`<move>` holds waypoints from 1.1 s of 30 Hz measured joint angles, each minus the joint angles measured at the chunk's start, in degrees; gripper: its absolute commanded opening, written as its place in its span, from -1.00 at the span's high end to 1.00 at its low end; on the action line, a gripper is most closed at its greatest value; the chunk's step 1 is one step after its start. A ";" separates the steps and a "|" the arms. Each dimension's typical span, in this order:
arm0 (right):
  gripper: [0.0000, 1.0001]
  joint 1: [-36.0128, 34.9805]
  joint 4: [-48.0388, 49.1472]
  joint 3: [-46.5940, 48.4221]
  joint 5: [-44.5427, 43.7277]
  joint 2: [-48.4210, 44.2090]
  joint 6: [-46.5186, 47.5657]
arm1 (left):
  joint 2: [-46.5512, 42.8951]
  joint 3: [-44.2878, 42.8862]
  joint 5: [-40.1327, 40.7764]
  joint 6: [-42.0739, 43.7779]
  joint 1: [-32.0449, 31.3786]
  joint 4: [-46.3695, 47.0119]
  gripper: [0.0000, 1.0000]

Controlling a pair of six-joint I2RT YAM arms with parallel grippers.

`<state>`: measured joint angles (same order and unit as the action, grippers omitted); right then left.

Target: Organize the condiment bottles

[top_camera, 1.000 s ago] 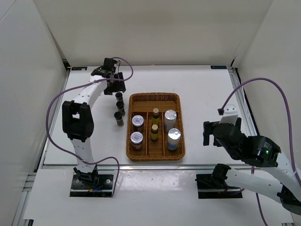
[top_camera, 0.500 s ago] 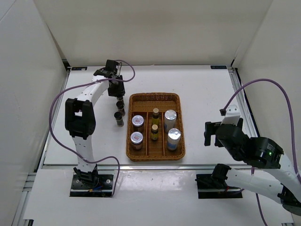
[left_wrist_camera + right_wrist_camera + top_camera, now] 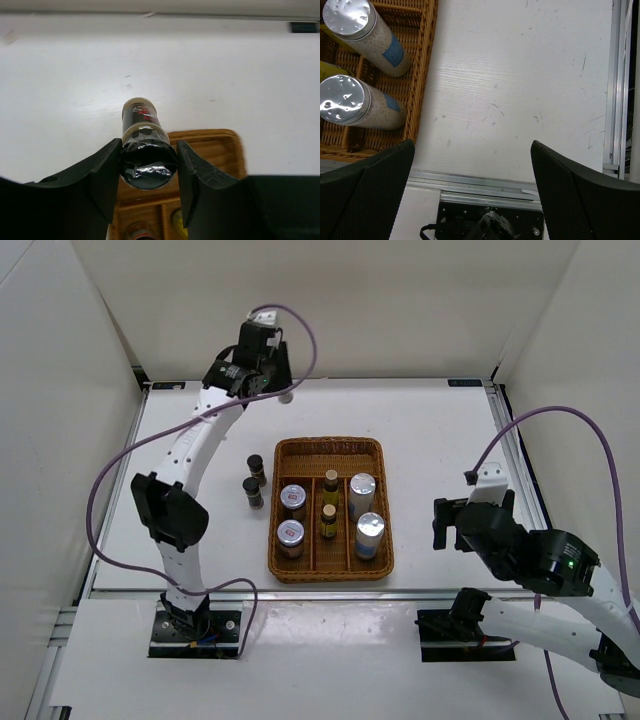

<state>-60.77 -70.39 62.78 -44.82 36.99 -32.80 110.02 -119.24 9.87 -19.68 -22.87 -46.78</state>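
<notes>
Tiny dark black-capped bottle (image 3: 140, 114) | gripped at its cap by closed left gripper (image 3: 149, 155), upper centre-left of overhead view (brown wicker tray (image 3: 210, 150) corner beneath) | right gripper (image 3: 472, 150): jaws wide apart, empty, lower right

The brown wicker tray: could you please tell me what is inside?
The wicker tray holds two squat silver-lidded jars on the left, two slim amber bottles in the middle, two tall white silver-capped cylinders on the right. Anything beneath them is hidden.
</notes>
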 measured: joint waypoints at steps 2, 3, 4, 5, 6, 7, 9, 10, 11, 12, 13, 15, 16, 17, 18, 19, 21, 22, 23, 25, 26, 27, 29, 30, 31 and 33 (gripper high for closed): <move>-1.00 0.00 0.02 0.00 0.00 0.13 0.00 | 0.00 -4.00 -0.48 0.63 -3.67 1.07 0.46; -1.00 0.00 0.02 0.00 0.00 0.20 0.00 | 0.26 -5.40 -0.81 0.87 -5.14 1.36 0.46; -1.00 0.00 0.02 0.00 0.00 0.20 0.00 | 0.63 -6.69 -1.44 1.18 -6.75 1.64 0.46; -1.00 0.00 0.02 0.00 0.00 0.20 0.00 | 1.25 -7.85 -2.05 1.33 -8.28 1.81 0.49; -1.00 0.00 0.02 0.00 0.00 0.20 0.00 | 2.21 -9.05 -2.71 1.51 -9.64 1.86 0.49; -1.00 0.00 0.02 -0.02 0.00 0.20 0.00 | 3.19 -9.75 -3.21 1.64 -10.56 1.95 0.49; -1.00 0.00 0.04 -0.09 0.00 0.11 0.00 | 5.73 -10.86 -3.82 1.77 -12.20 1.97 0.49; -1.00 0.00 0.07 -0.20 -0.02 0.07 -0.02 | 7.04 -11.06 -3.98 1.84 -12.70 1.97 0.49; -1.00 0.00 0.04 -0.35 -0.04 -0.02 -0.04 | 8.57 -11.26 -4.17 1.86 -13.22 1.84 0.49; -1.00 0.00 0.04 -0.46 -0.02 -0.15 -0.02 | 10.16 -11.32 -4.39 1.88 -13.70 1.77 0.49; -1.00 0.00 0.07 -0.57 -0.02 -0.28 -0.02 | 11.63 -11.32 -4.57 1.86 -14.12 1.70 0.49; -1.00 0.00 0.04 -0.70 -0.02 -0.61 -0.02 | 14.60 -11.32 -4.81 1.84 -14.82 1.11 0.49; -1.00 0.00 0.07 -0.70 -0.04 -0.68 -0.04 | 15.82 -11.32 -4.85 1.81 -15.02 0.72 0.49; -1.00 0.00 0.07 -0.70 -0.04 -0.70 -0.04 | 16.90 -11.32 -5.01 1.77 -15.28 0.35 0.49; -1.00 0.00 0.07 -0.70 -0.02 -0.70 -0.04 | 17.75 -11.32 -5.20 1.64 -15.50 0.07 0.49; -1.00 0.00 0.07 -0.70 -0.04 -0.70 -0.04 | 18.27 -11.32 -5.42 1.57 -15.61 -0.04 0.49; -1.00 0.00 0.07 -0.70 -0.04 -0.70 -0.04 | 19.17 -11.32 -5.95 1.20 -15.85 -0.13 0.49; -1.00 0.00 0.07 -0.70 -0.04 -0.70 -0.04 | 19.37 -11.32 -6.05 1.14 -15.93 -0.17 0.49; -1.00 0.00 0.07 -0.70 -0.04 -0.70 -0.04 | 19.54 -11.32 -6.16 1.05 -16.00 -0.15 0.46; -1.00 0.00 0.07 -0.70 -0.04 -0.70 -0.04 | 19.71 -11.32 -6.43 0.72 -16.11 -0.11 0.46; -1.00 0.00 0.07 -0.70 -0.02 -0.70 -0.04 | 19.93 -11.43 -6.58 0.55 -16.22 -0.09 0.46; -1.00 0.00 0.07 -0.70 -0.02 -0.70 -0.04 | 20.11 -11.45 -6.75 0.48 -16.28 0.00 0.46; -1.00 0.00 0.07 -0.70 -0.04 -0.70 -0.04 | 20.70 -11.45 -7.13 0.13 -16.41 0.04 0.39; -1.00 0.00 0.07 -0.70 -0.02 -0.70 -0.02 | 21.05 -11.45 -7.30 0.00 -16.52 0.07 0.35; -1.00 0.00 0.07 -0.70 -0.04 -0.70 -0.04 | 21.46 -11.47 -7.41 -0.11 -16.59 0.07 0.29; -1.00 0.00 0.07 -0.70 -0.02 -0.70 -0.04 | 22.49 -11.58 -7.54 -0.31 -16.72 0.09 0.22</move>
<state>-60.77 -70.32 62.08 -44.84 36.29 -32.84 132.51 -130.82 2.33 -19.99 -39.59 -46.70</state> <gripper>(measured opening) 0.998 0.549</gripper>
